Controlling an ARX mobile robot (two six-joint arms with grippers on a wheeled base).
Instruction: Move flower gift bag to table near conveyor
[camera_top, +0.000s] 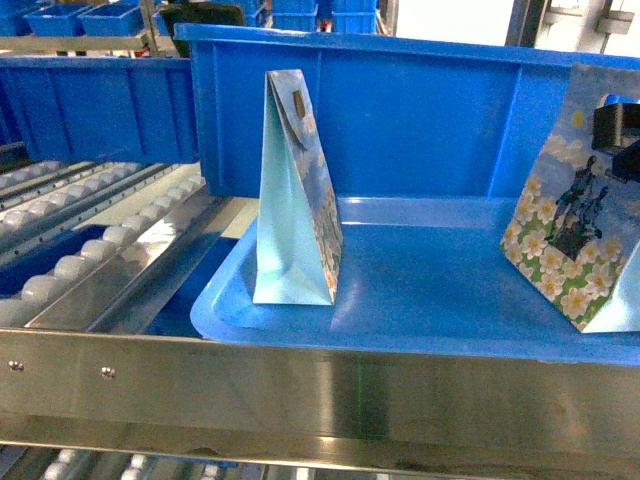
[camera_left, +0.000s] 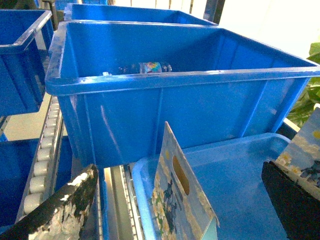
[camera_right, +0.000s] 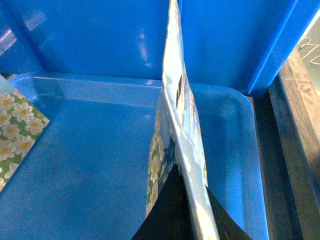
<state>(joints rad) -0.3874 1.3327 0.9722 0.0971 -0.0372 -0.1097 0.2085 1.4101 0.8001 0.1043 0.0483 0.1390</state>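
Observation:
Two flower gift bags stand on a blue tray (camera_top: 420, 290). One flower gift bag (camera_top: 570, 225) at the right edge shows daisies and a dark figure. My right gripper (camera_top: 616, 128) is shut on its top by the cut-out handle. The right wrist view shows that bag (camera_right: 175, 115) edge-on, pinched in my right gripper (camera_right: 190, 177). The second bag (camera_top: 295, 200) stands upright on the left part of the tray. In the left wrist view it (camera_left: 175, 205) stands between the fingers of my open left gripper (camera_left: 178, 170), untouched. The table is out of view.
A deep blue bin (camera_top: 400, 110) stands right behind the tray, with more blue bins (camera_top: 90, 100) to the left. The conveyor's white rollers (camera_top: 90, 250) run on the left. A steel rail (camera_top: 320, 385) crosses in front of the tray. A steel frame edge (camera_right: 295, 150) lies right of the tray.

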